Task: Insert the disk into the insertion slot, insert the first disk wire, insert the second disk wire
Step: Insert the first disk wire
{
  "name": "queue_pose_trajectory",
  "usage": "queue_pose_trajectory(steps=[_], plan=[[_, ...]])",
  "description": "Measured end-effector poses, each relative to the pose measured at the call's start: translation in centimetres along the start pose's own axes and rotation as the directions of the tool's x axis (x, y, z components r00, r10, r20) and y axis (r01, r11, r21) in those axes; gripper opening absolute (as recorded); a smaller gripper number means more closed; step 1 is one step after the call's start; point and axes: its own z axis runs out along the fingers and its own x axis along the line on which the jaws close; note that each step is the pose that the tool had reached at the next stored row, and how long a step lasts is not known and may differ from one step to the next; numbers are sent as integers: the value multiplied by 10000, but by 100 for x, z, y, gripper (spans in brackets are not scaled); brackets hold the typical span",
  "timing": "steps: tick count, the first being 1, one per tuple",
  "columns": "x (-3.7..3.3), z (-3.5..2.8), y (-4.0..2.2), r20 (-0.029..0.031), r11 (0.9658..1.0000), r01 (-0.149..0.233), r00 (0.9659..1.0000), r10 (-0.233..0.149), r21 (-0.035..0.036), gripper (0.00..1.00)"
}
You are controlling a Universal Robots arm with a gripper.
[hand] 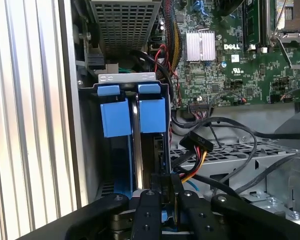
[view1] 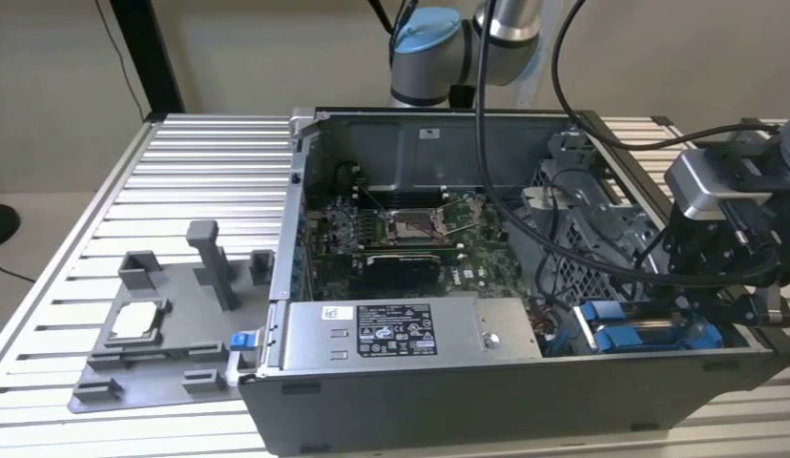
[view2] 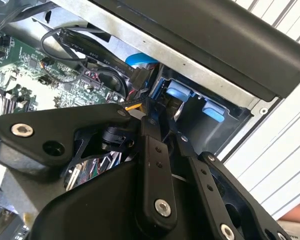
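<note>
Disk [hand: 152, 115] looks seated in the insertion slot [hand: 126, 78] already, so I reckon it's wire time: gripper [hand: 169, 182] pinched shut near the cable plug [hand: 197, 145] (can't tell on what), which needs lining up squarely

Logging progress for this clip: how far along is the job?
Done: the disk looks seated in the slot. In hand: the gripper is at the slot's end, among the wires. Left: a wire connector lies loose beside the slot, seemingly unplugged.

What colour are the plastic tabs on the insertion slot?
The tabs are bright blue, clearest in the first wrist view.
</note>
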Motion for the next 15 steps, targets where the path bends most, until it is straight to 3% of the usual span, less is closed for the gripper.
queue_pose_trajectory(steps=[6, 7, 10, 15], plan=[[0, 2, 0, 1, 10000, 0, 10000, 0, 0, 0], [0, 5, -1, 9, 10000, 1, 10000, -1, 0, 100], [-1, -4, 0, 6, 10000, -2, 10000, 2, -10, 100], [-22, -148, 4, -7, 9999, -31, 10000, 31, -110, 100]])
